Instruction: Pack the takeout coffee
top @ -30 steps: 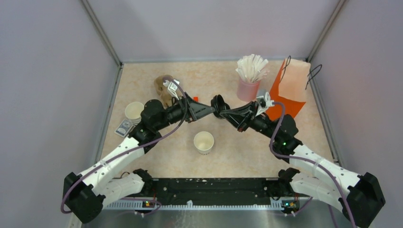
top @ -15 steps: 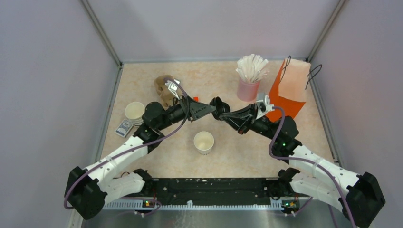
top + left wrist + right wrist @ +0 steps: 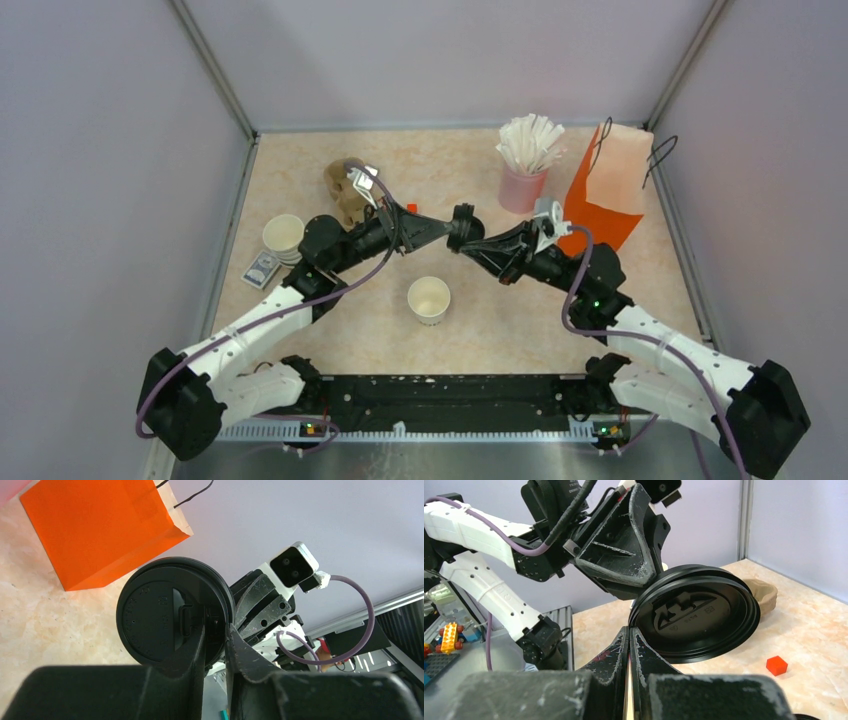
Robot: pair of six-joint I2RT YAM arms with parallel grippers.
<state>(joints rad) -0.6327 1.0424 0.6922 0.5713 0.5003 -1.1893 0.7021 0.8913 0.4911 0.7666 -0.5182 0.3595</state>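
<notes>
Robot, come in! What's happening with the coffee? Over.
Right end effector pinching round black plastic lid mid-air, left end effector closing on it. Lidless small cream paper cup on table. Nothing in the way.

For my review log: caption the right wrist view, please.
The right gripper pinches the rim of the black lid in mid-air while the left gripper closes on it.

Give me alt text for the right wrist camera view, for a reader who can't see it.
A round black plastic lid is held in the air by the right gripper, which pinches its lower rim in the foreground, while the left gripper closes on its upper rim from behind. A small red block lies on the beige table beyond.
</notes>
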